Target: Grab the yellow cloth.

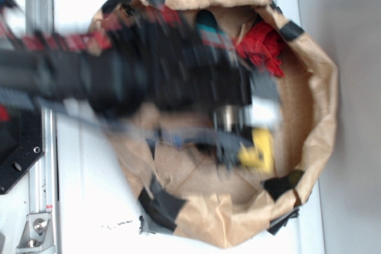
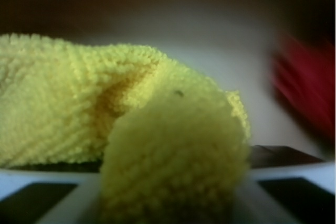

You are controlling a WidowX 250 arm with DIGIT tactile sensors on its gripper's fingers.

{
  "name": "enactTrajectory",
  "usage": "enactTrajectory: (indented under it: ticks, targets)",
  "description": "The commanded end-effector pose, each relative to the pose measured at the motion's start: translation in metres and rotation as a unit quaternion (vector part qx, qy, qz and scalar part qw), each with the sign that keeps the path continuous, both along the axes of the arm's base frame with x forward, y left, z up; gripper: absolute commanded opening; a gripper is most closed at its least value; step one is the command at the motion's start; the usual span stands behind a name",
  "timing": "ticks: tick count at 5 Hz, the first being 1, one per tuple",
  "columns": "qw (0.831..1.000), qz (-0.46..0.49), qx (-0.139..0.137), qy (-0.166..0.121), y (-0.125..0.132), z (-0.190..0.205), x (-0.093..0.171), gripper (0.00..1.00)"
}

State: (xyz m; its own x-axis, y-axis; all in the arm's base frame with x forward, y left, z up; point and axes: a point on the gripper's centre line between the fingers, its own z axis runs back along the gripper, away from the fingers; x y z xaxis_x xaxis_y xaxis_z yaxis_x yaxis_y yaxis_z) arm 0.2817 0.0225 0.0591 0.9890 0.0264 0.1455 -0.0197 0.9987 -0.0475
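Observation:
The yellow cloth point(image 2: 79, 108) fills most of the wrist view, fuzzy and folded. One fold of it stands pinched between my gripper point(image 2: 173, 203), whose white fingers point(image 2: 47, 182) show at the bottom left and right. The cloth looks soft there while the background is smeared. In the exterior view the arm is blurred and reaches into a brown paper bag point(image 1: 321, 117). My gripper point(image 1: 237, 147) is low in the bag, with the yellow cloth point(image 1: 258, 153) at its tip.
A red cloth point(image 1: 262, 49) lies at the bag's upper right inside wall, and shows as a red smear point(image 2: 307, 93) at the wrist view's right. The bag's crumpled walls, patched with black tape point(image 1: 161, 206), ring the gripper. A metal rail point(image 1: 41, 165) runs along the left.

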Motion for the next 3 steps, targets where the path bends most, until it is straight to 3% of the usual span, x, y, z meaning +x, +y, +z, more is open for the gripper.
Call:
enactTrajectory:
  ticks: [1, 2, 3]
  targets:
    - [0.987, 0.156, 0.034, 0.027, -0.003, 0.075, -0.032, 0.0]
    - [0.985, 0.172, -0.013, 0.022, -0.011, 0.089, -0.039, 0.0]
    - [0.982, 0.185, 0.024, 0.009, -0.018, 0.09, -0.035, 0.0]
